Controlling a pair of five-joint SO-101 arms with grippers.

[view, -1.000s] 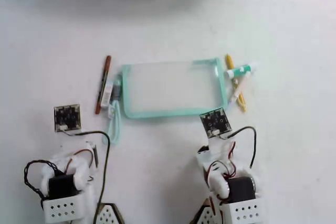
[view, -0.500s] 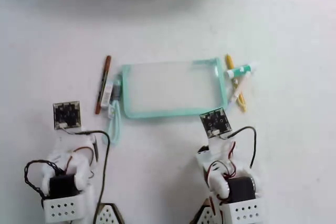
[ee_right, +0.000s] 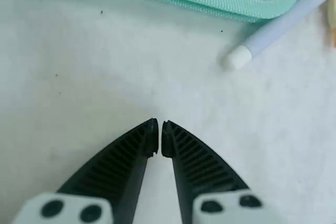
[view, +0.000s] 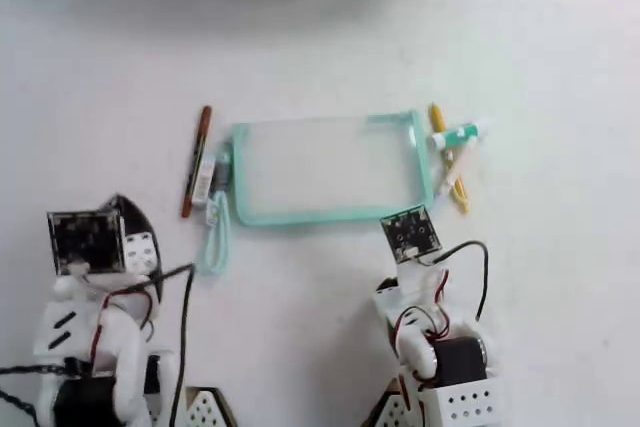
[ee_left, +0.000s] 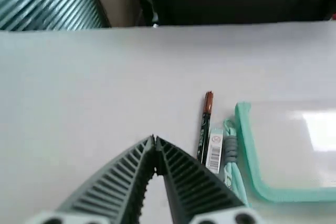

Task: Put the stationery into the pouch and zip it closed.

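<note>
- Our left gripper [ee_left: 155, 146] sits at the near left of the table [view: 320, 47], its jaws pressed together with nothing between them. If it goes for a pen like that, we judge it would shove the pen rather than straddle it.
- The brown pen [view: 196, 159] lies just left of the pouch, running near to far, with a small white labelled item [view: 204, 185] right beside it (we cannot tell what that one is). With the two so close, a grip meant for one may drag or nudge the other. A slim round pen can also roll away from a fingertip.
- The pouch's mint strap [view: 217, 235] trails toward the near side from its near left corner. A descending finger could snag it and tow the whole pouch.
- The pouch [view: 320, 215] lies flat in the middle of the table, with nothing inside that we can see. We cannot tell whether its zip is open. At a flat, limp mouth a pen tip could catch on the edge and push the light pouch along.
- Our right gripper [ee_right: 159, 136] hovers low just near of the pouch's near right corner, also closed and empty. Opening there may bump the mint edge.
- At the right, just beside the pouch's right edge, a green-capped marker [view: 458, 134], a yellow pen [view: 436, 117] and a pale pen [view: 450, 186] lie crossed in a heap. Picking one risks lifting or scattering the rest.
</note>
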